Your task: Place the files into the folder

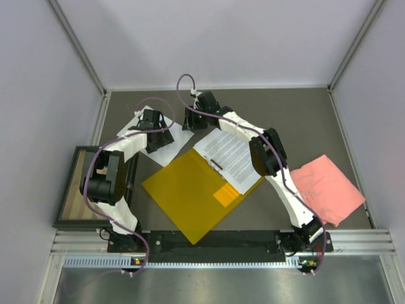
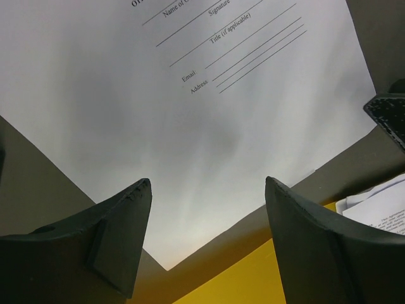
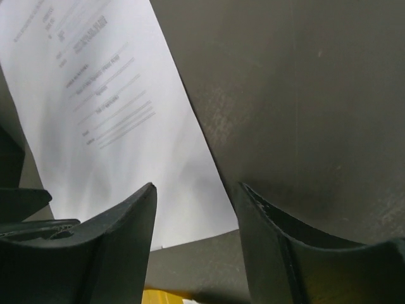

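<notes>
The folder [image 1: 190, 190] lies open in the middle of the table, orange-yellow, with a stack of files [image 1: 231, 155] on its right half. One more printed sheet [image 1: 172, 142] lies on the table just beyond the folder's far left edge. My left gripper [image 1: 152, 123] hovers over this sheet, open and empty; in the left wrist view the gripper [image 2: 207, 180] is over the sheet [image 2: 190, 114] near its corner, with the folder [image 2: 253, 278] below. My right gripper [image 1: 192, 120] is at the sheet's right corner, and in the right wrist view it [image 3: 197, 185] is open over the sheet's [image 3: 107, 126] edge.
A pink cloth [image 1: 326, 189] lies at the right of the table. A dark framed panel [image 1: 79, 187] lies along the left side beside the left arm. Enclosure walls close in the table at the back and on both sides.
</notes>
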Robot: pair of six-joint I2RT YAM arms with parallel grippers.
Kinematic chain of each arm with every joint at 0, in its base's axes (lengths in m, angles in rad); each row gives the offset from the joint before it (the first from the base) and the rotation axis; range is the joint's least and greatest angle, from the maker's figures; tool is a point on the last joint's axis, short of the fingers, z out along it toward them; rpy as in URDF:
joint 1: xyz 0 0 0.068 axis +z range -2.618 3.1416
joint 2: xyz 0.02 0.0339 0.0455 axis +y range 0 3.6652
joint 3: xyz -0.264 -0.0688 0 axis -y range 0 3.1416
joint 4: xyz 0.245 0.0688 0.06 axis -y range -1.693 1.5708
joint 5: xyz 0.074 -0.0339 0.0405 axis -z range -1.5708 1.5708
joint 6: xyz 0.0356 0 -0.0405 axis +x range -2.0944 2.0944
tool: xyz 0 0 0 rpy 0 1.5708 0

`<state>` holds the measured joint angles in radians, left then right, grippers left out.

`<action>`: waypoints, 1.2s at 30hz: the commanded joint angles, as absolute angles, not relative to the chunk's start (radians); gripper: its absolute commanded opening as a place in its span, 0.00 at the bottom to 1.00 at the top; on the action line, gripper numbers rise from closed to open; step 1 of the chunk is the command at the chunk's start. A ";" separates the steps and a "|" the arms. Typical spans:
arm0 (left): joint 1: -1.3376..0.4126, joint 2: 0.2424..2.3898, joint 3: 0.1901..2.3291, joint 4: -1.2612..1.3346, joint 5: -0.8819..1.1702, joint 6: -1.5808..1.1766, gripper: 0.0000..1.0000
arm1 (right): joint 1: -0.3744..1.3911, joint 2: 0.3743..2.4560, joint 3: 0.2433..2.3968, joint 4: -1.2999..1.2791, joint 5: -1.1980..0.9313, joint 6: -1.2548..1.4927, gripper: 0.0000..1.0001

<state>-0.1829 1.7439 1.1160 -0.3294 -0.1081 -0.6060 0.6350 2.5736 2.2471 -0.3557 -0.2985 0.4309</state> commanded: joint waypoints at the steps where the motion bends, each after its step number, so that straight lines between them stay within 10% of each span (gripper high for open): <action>1: -0.175 1.747 1.059 -0.252 -0.086 -0.640 0.77 | 0.650 2.602 2.290 -0.348 -0.307 0.445 0.54; 36: -0.146 1.747 0.948 -0.219 -0.005 -0.650 0.77 | 0.580 2.770 2.221 0.416 -0.735 1.172 0.64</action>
<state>-0.1509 1.7370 0.9943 -0.1562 -0.0189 -0.6586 0.5625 2.7380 2.1384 0.3458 -0.7422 1.1526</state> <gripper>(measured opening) 0.766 0.637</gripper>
